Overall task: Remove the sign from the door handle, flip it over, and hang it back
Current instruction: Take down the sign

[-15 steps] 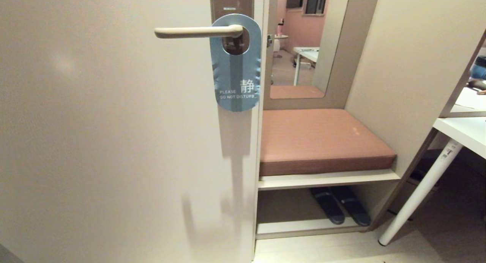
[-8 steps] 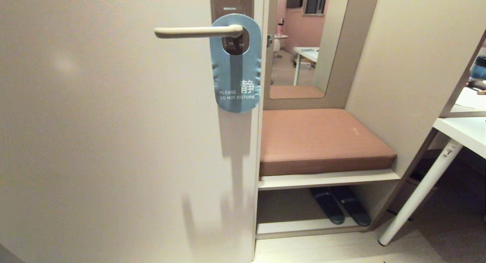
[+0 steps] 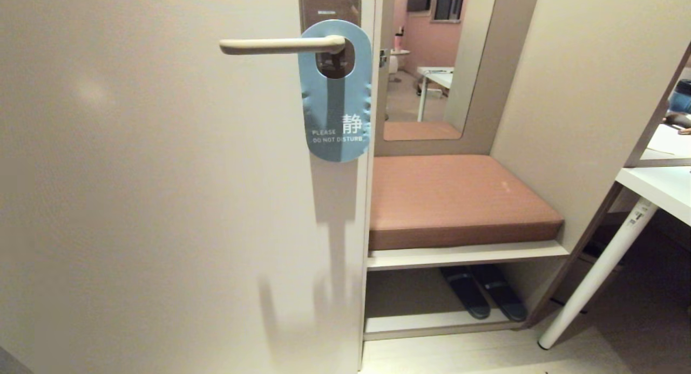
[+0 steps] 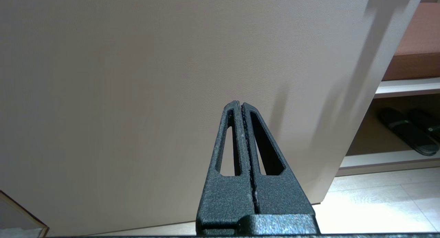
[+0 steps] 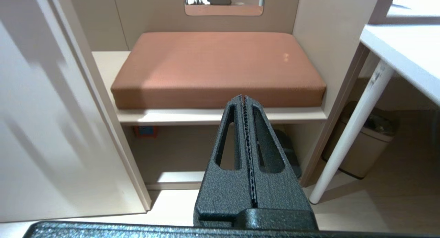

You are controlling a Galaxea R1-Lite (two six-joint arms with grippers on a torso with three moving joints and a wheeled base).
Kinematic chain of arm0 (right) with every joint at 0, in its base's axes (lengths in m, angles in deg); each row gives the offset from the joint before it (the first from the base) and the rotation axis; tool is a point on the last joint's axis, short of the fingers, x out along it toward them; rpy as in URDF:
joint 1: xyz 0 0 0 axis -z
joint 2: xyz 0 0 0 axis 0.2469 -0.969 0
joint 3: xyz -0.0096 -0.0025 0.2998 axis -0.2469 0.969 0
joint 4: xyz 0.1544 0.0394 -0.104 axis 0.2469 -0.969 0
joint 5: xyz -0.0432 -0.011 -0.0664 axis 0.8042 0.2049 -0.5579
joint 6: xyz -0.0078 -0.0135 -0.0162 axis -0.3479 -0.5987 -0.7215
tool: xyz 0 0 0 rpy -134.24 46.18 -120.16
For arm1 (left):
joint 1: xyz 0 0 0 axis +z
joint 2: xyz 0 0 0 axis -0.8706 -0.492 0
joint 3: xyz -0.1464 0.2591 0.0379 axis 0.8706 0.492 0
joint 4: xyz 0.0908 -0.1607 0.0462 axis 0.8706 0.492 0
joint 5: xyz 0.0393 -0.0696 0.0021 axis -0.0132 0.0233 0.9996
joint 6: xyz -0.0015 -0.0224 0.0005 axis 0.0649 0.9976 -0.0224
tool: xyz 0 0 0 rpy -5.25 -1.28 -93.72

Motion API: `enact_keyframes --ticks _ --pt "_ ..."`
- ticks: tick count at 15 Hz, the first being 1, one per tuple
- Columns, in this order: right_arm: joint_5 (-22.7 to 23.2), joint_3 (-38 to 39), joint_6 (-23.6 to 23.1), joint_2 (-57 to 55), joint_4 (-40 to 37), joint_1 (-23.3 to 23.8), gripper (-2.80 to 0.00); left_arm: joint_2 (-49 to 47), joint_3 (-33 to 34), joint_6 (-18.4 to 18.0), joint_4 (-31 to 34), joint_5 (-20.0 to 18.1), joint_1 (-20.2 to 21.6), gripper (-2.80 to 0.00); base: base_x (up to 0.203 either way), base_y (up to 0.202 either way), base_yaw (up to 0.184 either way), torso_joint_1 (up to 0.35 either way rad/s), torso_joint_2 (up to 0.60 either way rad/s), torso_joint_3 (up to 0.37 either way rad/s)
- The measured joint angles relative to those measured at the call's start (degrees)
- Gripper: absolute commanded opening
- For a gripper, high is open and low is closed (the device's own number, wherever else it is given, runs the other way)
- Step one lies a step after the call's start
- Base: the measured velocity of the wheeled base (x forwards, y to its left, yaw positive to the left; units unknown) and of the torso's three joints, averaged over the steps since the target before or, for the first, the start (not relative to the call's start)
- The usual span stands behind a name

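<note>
The sign (image 3: 337,115) hangs by its round hole on the door handle (image 3: 280,45), blue-grey face out, reading "PLEASE DO NOT DISTURB". The handle is a cream lever on a brown backplate (image 3: 329,1) near the door's right edge. Neither arm shows in the head view. My left gripper (image 4: 239,103) is shut and empty, low down and facing the plain door panel. My right gripper (image 5: 243,97) is shut and empty too, pointing at the cushioned bench well below the sign.
Right of the door (image 3: 162,201) is a niche with a brown cushion (image 3: 453,198), a mirror (image 3: 432,66) above it and dark slippers (image 3: 483,293) on the shelf beneath. A white table (image 3: 656,188) with a slanted leg stands at far right, a bin (image 5: 367,148) under it.
The door, handle and sign look the same in the head view across the frames. Neither arm has come into that view.
</note>
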Motion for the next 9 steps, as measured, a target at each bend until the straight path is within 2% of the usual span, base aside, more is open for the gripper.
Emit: enact_keyframes --ticks 5,9 --pt "0.56 -16.77 0.06 -20.34 0.25 0.05 -2.8 0.0 0.0 0.03 -0.02 -0.02 0.0 -2.8 0.0 0.0 0.0 0.0 0.0 0.0" --pt "6.35 -31.03 -0.88 -36.2 0.42 -0.95 -2.8 0.0 0.0 0.04 0.0 -0.03 0.0 -2.8 0.0 0.0 0.0 0.0 0.0 0.0"
